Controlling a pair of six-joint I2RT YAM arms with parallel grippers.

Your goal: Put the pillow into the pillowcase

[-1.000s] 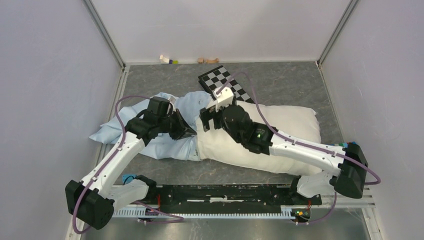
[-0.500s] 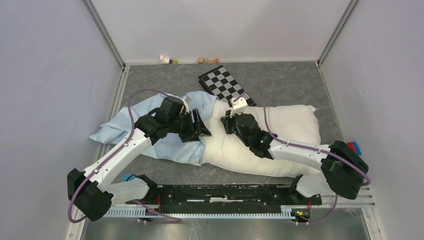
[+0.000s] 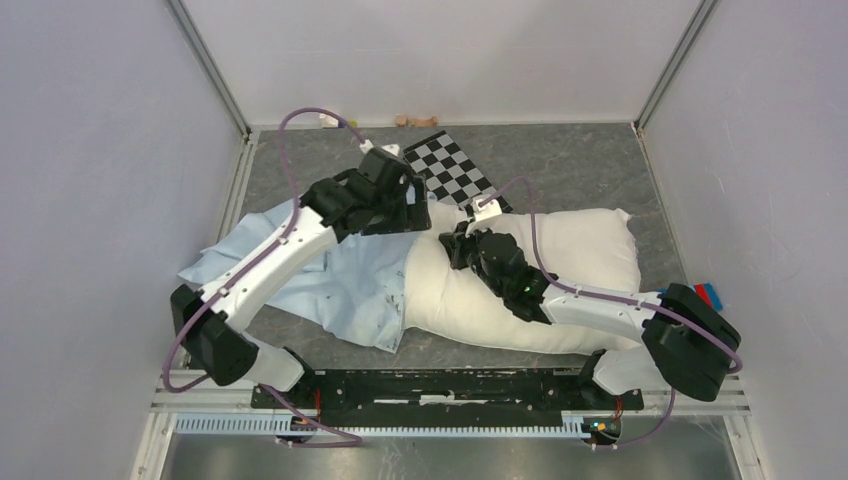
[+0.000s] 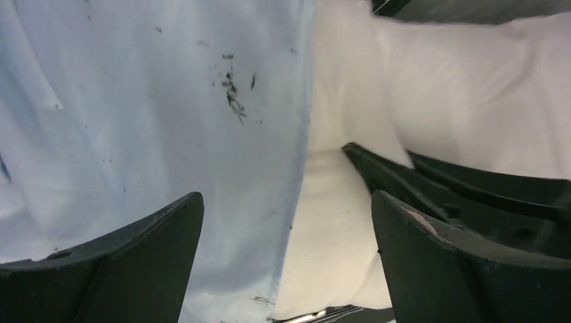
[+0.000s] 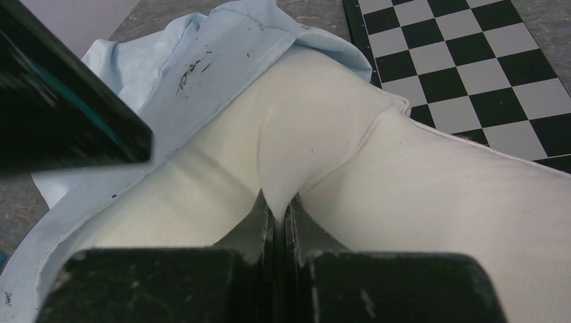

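Top external view: pillow (image 3: pixel 570 265) is laid across the surface (image 3: pixel 585 165) from the middle to the right. Its left end is met by the mouth of the pillowcase (image 3: pixel 320 285), which is spread wrinkled to the left. In the right wrist view most of the view is filled by the pillow, with the blue hem over its upper-left part. Pillow is judged soft, plump, light but bulky and easily bunched, so a pinch of its cover near the left end is best taken. Pillowcase is judged thin, limp and prone to sliding, best taken at the open hem. Right hand (image 3: pixel 458 245) is clenched on a fold of pillow fabric near that left end, with the arm stretched low over the pillow. Left hand (image 3: pixel 408 208) is spread wide with nothing held. It is hung above the line where blue cloth meets pillow, with the arm reached forward, near the checkerboard panel (image 3: pixel 450 170).
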